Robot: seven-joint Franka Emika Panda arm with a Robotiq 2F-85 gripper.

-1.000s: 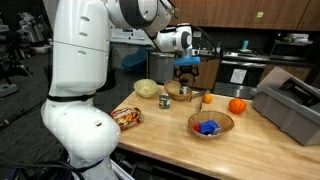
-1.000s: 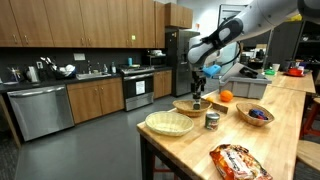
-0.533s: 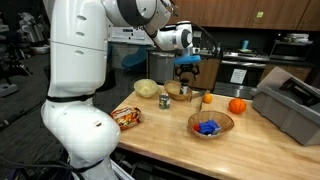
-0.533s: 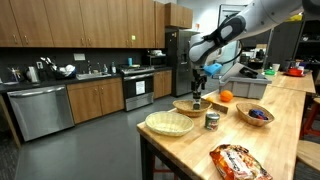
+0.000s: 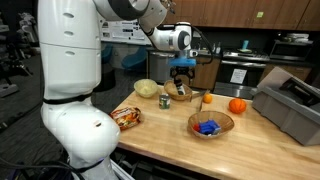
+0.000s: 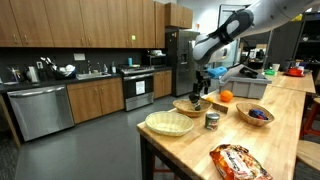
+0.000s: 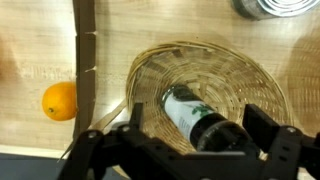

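Above the basket [image 7: 265,80] on the worktop [image 7: 30,105], you are hovering the gripper [image 7: 190,150], jaws apart, over the bottle [image 7: 195,117] lying inside; a grasp likely calls for lowering straight astride it.

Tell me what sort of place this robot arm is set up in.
Probably a shared office or lab kitchen: brown wooden wall cabinets, a stainless steel oven range and a tall stainless steel refrigerator line the far wall.
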